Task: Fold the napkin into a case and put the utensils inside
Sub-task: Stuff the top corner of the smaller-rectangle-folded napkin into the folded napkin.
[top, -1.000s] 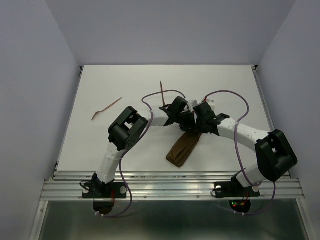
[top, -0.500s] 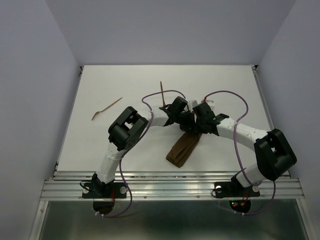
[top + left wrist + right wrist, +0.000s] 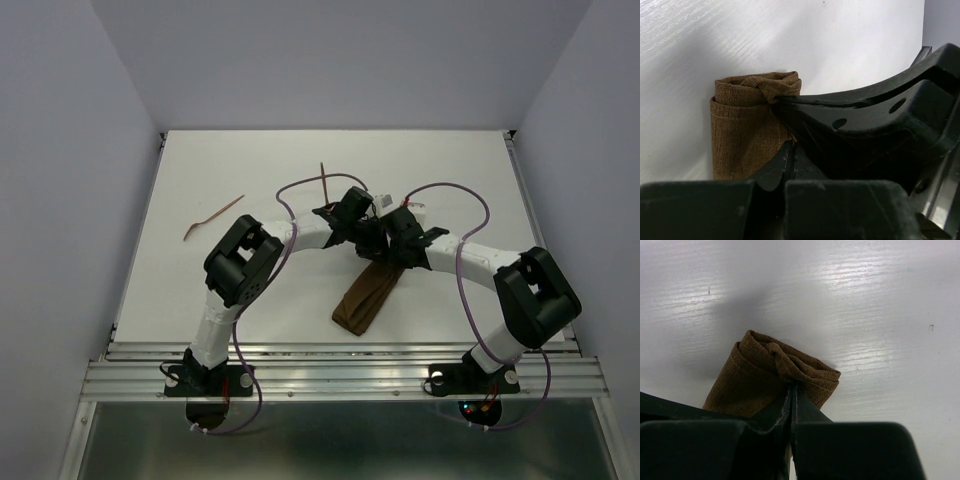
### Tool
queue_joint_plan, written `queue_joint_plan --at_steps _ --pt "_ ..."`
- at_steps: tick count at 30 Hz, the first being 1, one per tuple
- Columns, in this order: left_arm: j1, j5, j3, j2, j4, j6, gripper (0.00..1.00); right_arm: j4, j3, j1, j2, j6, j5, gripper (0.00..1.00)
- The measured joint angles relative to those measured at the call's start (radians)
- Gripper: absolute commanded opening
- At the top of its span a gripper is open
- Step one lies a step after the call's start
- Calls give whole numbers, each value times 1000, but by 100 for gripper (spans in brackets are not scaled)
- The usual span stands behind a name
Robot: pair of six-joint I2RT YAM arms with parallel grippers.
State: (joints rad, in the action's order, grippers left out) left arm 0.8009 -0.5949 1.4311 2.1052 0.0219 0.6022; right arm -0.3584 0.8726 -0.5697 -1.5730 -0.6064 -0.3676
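The case [image 3: 366,298] is lying slantwise in the middle of the desk [image 3: 240,160], its far end [image 3: 785,362] bunching in rolled layers. The left jaws and right jaws are both pinching narrow on that far end, crowding side by side. Risks: an uneven pull is likely dragging the whole loose pouch or unrolling the folds, since nothing is pinning the near end; jaws gripping every layer would be keeping the mouth closed; the jaws are sitting close enough to be knocking together. One utensil [image 3: 212,218] is lying far left, the other utensil [image 3: 324,180] just beyond the jaws, both outside the case
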Motion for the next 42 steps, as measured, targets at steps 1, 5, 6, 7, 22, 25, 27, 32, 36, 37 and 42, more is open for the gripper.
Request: queue_joint_plan --at_steps 1,5,6,7,22,25,27,32,36,37,42 --pt "0 1 0 -2 -3 -1 0 1 0 0 0 0 0 1" --pt "-5 2 -6 -6 -5 -3 0 5 1 0 0 -1 0 1" --pt "-6 2 -12 -6 -4 -3 0 5 1 0 1 -1 1 1" --pt "-7 1 -16 -6 -4 -3 0 7 1 -1 2 -1 1 1" --pt "-16 -52 -34 58 27 -1 0 -7 2 -1 42 0 32 1" --pt "-16 -57 -30 61 26 -2 0 -9 3 -1 45 0 36 1" --pt "-16 -62 -23 68 26 -1 0 -9 3 -1 47 0 37 1" --pt "-16 -70 -14 74 27 -1 0 -8 3 -1 49 0 45 1" --pt "-16 -71 -5 79 21 -2 0 -8 3 -1 49 0 52 1" --pt "-16 -74 2 84 19 -1 0 -8 3 -1 49 0 53 1" --pt "-16 -78 14 93 18 -1 0 -8 3 -1 49 0 53 1"
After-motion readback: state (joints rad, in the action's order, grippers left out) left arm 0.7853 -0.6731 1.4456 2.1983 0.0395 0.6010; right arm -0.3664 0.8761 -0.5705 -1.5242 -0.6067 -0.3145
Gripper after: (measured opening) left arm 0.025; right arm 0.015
